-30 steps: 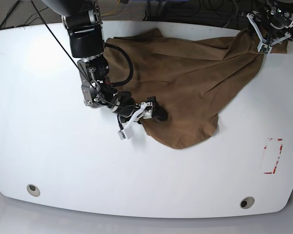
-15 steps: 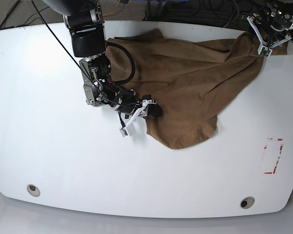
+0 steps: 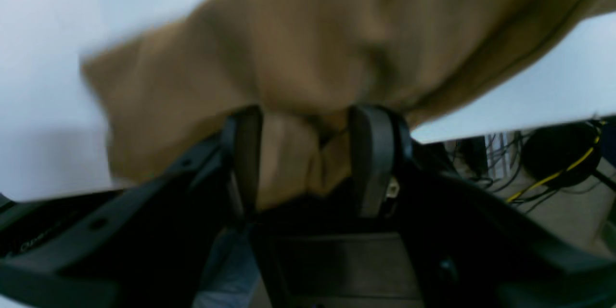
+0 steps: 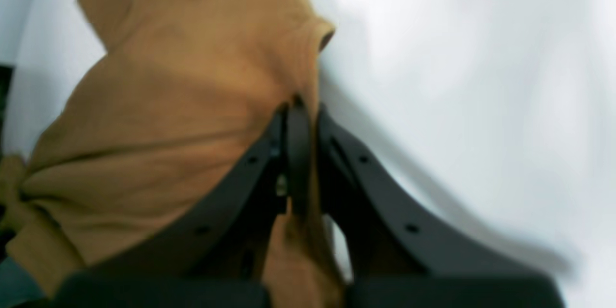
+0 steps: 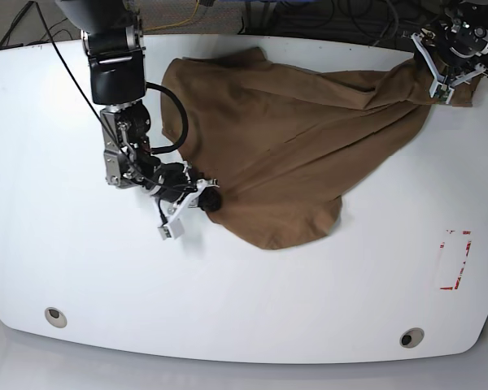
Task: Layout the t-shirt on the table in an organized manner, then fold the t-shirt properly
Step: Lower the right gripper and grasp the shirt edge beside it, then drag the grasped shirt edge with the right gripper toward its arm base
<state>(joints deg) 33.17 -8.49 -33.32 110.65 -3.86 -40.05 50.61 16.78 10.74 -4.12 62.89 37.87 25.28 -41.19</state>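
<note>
Both tools, left (image 5: 446, 75) and right (image 5: 207, 197), pinch the t-shirt (image 5: 293, 138) on the table (image 5: 309, 301).

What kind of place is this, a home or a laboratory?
Probably a robotics laboratory: a white table with a red dashed mark, loose cables behind it, and two arms handling a t-shirt.

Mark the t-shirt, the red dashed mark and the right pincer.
t-shirt (image 5: 293, 138), base view, middle of the cloth.
red dashed mark (image 5: 455, 260), base view, its right side.
right pincer (image 5: 205, 195), base view, tips on the shirt edge.
</note>
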